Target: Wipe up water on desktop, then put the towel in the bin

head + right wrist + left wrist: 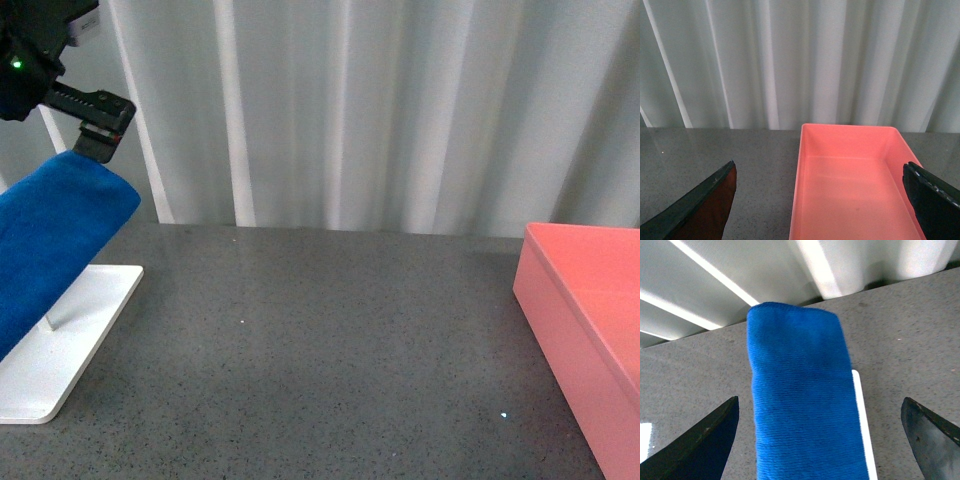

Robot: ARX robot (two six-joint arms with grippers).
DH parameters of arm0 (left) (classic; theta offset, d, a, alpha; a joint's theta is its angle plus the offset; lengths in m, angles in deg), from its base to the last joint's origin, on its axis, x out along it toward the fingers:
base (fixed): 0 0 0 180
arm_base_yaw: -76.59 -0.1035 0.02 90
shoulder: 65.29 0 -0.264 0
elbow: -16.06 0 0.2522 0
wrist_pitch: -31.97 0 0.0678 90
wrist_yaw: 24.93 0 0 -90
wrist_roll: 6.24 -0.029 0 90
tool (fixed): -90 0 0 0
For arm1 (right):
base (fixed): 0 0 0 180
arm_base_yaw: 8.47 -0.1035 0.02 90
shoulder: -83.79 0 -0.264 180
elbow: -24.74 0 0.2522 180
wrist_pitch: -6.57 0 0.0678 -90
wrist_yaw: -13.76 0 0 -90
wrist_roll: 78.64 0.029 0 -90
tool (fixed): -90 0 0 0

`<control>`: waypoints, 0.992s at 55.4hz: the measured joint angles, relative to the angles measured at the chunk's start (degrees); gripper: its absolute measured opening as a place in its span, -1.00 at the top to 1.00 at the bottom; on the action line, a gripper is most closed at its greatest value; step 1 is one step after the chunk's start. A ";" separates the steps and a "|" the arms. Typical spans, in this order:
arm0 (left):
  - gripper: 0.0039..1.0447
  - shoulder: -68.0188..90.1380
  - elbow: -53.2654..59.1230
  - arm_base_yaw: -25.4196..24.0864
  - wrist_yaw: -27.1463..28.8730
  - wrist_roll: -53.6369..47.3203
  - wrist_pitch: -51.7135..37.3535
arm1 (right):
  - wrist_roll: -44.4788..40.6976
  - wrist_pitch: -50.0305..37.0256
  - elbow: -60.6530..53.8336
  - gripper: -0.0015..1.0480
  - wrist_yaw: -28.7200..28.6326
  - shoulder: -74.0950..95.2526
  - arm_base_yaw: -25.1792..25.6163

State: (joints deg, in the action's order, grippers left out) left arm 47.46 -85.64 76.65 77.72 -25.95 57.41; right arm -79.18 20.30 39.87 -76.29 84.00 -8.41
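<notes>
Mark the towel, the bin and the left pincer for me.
towel (60, 225), front view, its rounded upper end.
bin (850, 142), right wrist view, its far inner wall.
left pincer (819, 401), left wrist view, midway between its open fingertips.

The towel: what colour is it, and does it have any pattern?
The towel is plain bright blue with no pattern; it shows best in the left wrist view.

Left arm (28, 66): was black, with a small green light and a white tag.
Left gripper (820, 401): had dark, tapered fingers (700, 447).
Right gripper (820, 164): had black fingers (935, 200), one finely ribbed.
</notes>
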 joint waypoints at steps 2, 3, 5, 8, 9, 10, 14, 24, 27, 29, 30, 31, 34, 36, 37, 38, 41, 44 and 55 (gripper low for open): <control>-0.88 0.31 -0.11 -0.63 0.11 -0.35 -0.20 | 0.02 0.00 0.00 -0.87 -0.02 0.00 0.00; -0.88 0.48 -0.15 -0.96 0.33 -0.68 -0.33 | 0.02 0.00 0.00 -0.87 0.00 0.00 0.00; -0.88 0.70 -0.15 -1.49 0.46 -0.81 -0.39 | 0.00 0.00 0.00 -0.87 -0.02 0.00 0.00; -0.88 0.98 -0.15 -2.38 -0.28 -0.50 0.04 | 0.02 0.00 0.00 -0.87 -0.02 0.00 0.00; -0.88 1.03 -0.13 -2.51 -0.37 -0.39 0.11 | 0.00 0.00 0.00 -0.87 -0.02 0.00 0.00; -0.88 1.05 -0.07 -2.73 -0.37 -0.35 0.24 | 0.00 0.00 0.00 -0.87 -0.02 0.00 0.00; -0.88 1.31 0.31 -3.39 -1.44 0.72 1.07 | 0.00 0.00 0.00 -0.87 -0.02 0.00 0.00; -0.88 2.43 2.64 -3.80 -4.42 4.15 2.05 | 0.00 0.00 0.00 -0.87 -0.02 0.00 0.00; -0.88 2.97 3.48 -3.80 -4.63 4.83 2.05 | 0.00 0.00 0.00 -0.87 -0.02 0.00 0.00; -0.88 3.34 3.93 -3.80 -4.61 4.90 2.01 | 0.00 0.00 0.00 -0.87 -0.02 0.00 0.00; -0.88 3.61 4.20 -3.80 -4.63 5.05 1.92 | 0.00 0.00 0.00 -0.87 -0.02 0.00 0.00; -0.88 3.72 4.31 -3.82 -4.63 5.09 1.86 | 0.00 0.00 0.00 -0.87 -0.02 0.00 0.00; -0.88 4.22 4.76 -3.85 -4.24 5.18 1.22 | 0.02 0.00 0.00 -0.87 -0.02 0.00 0.00; -0.88 4.44 5.01 -3.85 -3.87 5.18 0.59 | 0.00 0.00 0.00 -0.87 0.00 0.00 0.00; -0.88 4.57 5.09 -3.85 -3.67 5.11 0.22 | 0.00 0.00 0.00 -0.87 0.00 0.00 0.00; -0.88 4.63 5.16 -3.85 -3.52 4.96 -0.11 | 0.00 0.00 0.00 -0.87 -0.02 0.00 0.00; -0.88 4.74 5.27 -3.85 -3.34 4.85 -0.70 | 0.00 0.00 0.00 -0.87 0.00 0.00 0.00; -0.88 4.87 5.31 -3.85 -2.93 4.48 -1.42 | 0.00 0.00 0.00 -0.87 -0.02 0.00 0.00; -0.88 5.35 6.12 -3.80 -2.01 1.97 -4.11 | 0.02 0.00 0.00 -0.87 -0.02 0.00 0.00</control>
State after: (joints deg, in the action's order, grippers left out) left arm 52.81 -79.52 72.84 75.71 -23.98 53.30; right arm -79.15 20.30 39.87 -76.31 84.00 -8.41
